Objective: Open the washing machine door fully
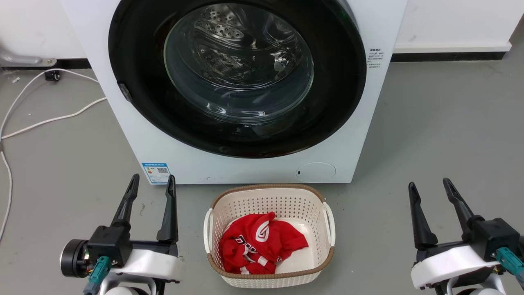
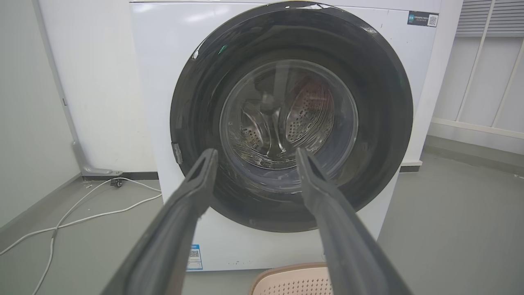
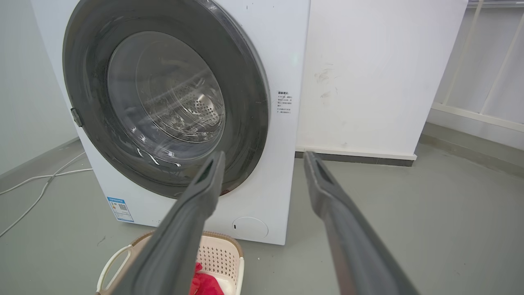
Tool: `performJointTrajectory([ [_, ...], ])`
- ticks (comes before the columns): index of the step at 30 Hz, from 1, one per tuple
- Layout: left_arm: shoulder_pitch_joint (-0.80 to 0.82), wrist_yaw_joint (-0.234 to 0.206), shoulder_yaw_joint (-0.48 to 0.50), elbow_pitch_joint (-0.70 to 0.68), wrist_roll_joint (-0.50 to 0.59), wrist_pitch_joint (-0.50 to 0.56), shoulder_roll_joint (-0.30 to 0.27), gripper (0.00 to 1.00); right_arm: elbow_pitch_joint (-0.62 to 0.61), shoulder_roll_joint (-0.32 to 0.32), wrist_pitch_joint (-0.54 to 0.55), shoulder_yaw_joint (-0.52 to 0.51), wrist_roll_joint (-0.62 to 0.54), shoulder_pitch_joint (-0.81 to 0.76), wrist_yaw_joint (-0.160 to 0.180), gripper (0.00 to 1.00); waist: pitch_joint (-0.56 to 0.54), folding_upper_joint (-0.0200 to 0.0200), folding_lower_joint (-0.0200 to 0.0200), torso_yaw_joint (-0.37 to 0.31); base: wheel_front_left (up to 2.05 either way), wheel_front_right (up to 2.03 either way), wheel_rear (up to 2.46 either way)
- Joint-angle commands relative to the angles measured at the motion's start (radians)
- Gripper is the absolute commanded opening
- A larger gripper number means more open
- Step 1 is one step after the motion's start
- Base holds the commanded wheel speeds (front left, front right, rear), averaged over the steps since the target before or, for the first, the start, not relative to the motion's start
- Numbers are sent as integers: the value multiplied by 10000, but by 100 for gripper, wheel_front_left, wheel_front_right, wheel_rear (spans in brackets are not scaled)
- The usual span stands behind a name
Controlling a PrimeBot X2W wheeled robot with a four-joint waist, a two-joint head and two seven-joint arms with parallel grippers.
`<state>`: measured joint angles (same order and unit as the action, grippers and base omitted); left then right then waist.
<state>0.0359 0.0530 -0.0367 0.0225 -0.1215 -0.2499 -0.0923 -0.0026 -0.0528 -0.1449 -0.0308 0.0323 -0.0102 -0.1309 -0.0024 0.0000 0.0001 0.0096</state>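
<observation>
Washing machine (image 1: 245, 170) occupies the upper centre of the head view. The washing machine door (image 1: 238, 67) sits slightly ajar, its right edge off the white front, so opening appears already begun. A small grey fitting (image 1: 125, 92) on the door's left edge suggests the right side swings out, with the hinge at left.

Left claw (image 1: 153, 178), lower left of frame, is released, its fingers spread and holding nothing. Right claw (image 1: 428, 183), lower right, is likewise released and empty. Both stand well apart from the door, presumably parked ahead of the approach.

A basket (image 1: 270, 191) holding a red garment (image 1: 260, 243) sits on the floor just before the machine. It may obstruct a low reach.
</observation>
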Motion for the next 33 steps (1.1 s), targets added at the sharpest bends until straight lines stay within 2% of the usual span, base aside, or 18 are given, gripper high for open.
performJointTrajectory([
  [1,-35,24,10,-15,165,-55,-4,100,-8,39,-63,18,-55,-86,3,100,5,0,-1,0,0,0,0],
  [8,-11,123,120,-31,579,-176,95,100,31,44,-180,89,-258,-82,5,100,35,0,-1,-23,0,0,0],
  [10,-3,176,209,-14,536,-153,153,100,102,43,-234,-1,-6,-48,5,100,49,0,-1,-45,0,0,0],
  [11,-8,190,224,-9,534,-153,162,100,131,43,-245,-4,72,-44,3,49,45,0,-1,-51,0,0,0],
  [12,-21,203,244,-13,536,-153,174,100,154,43,-287,7,243,-43,3,8,44,0,-1,-58,0,0,0],
  [13,-35,219,255,-16,537,-153,188,100,150,43,-353,14,316,-35,3,0,44,0,-1,-64,0,0,0],
  [17,-72,272,273,-11,495,-153,227,100,132,41,-529,67,863,-11,3,0,42,0,-1,-76,0,0,0],
  [20,-84,335,293,10,512,-153,248,100,183,42,-713,167,2210,37,3,0,42,0,-1,-81,0,0,0],
  [21,-82,327,302,17,542,-153,257,100,329,45,-878,404,4042,56,3,0,38,0,-1,-80,0,0,0],
  [25,-83,353,321,36,552,-153,288,100,612,40,-1119,806,7747,247,3,0,38,0,-1,-71,0,0,0],
  [28,-55,359,334,33,572,-153,304,100,760,37,-1174,1049,11429,526,3,0,64,0,-1,-59,0,0,0],
  [31,11,372,387,-27,554,-153,321,100,935,20,-1191,921,14128,998,3,0,181,0,-1,-70,0,0,0],
  [33,81,386,456,-57,480,-153,336,100,1192,23,-1190,706,15408,1410,3,0,281,0,-1,-76,0,0,0],
])
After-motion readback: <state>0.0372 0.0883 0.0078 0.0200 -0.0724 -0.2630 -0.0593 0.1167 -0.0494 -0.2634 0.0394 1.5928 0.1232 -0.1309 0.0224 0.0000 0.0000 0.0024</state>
